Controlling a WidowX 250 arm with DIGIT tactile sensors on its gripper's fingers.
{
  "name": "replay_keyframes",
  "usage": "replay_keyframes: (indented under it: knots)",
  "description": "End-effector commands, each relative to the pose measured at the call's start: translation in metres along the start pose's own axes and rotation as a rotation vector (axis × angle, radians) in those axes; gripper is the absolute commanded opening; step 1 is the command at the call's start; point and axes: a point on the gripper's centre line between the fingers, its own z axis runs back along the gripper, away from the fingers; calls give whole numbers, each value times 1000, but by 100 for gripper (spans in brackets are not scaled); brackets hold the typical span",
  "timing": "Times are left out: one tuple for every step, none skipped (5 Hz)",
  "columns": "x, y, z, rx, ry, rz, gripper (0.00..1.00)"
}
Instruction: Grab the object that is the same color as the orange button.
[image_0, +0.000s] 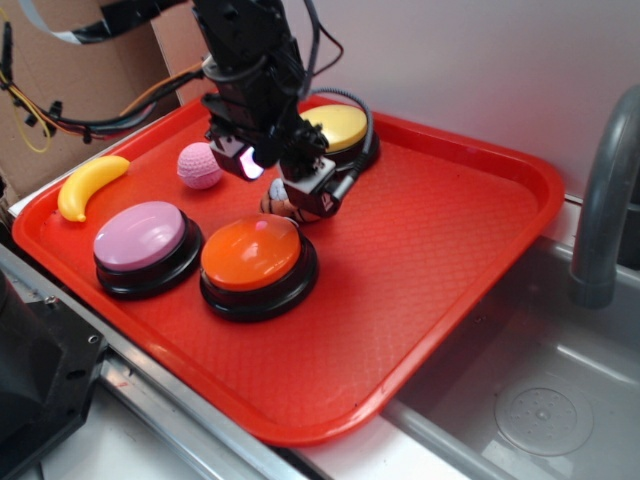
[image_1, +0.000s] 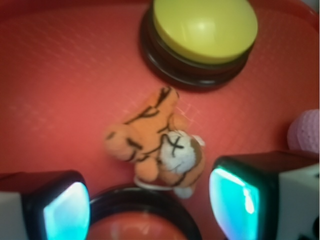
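Gripper (image_1: 150, 207) open over tiger (image_1: 155, 145); orange button (image_1: 142, 220) touching it.

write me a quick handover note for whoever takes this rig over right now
Gripper: open, empty, fingers either side of the target, hanging just above it.
Plush tiger: lying on the red tray, between the orange button and the yellow button, not yet gripped.
Pink ball, banana and pink button: leave alone.
Done: gripper lined up over the tiger.
Left: lower, close on the tiger, lift.
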Motion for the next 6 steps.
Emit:
replay_keyframes:
  knots:
    - [20, -2, -21, 45, -17, 5, 100]
    - [22, -1, -26, 58, -8, 27, 100]
    - [24, 2, -30, 57, 1, 51, 100]
    - [24, 4, -30, 48, -1, 65, 0]
    - [23, 6, -31, 42, 20, 81, 0]
    - [22, 9, -27, 25, 33, 96, 0]
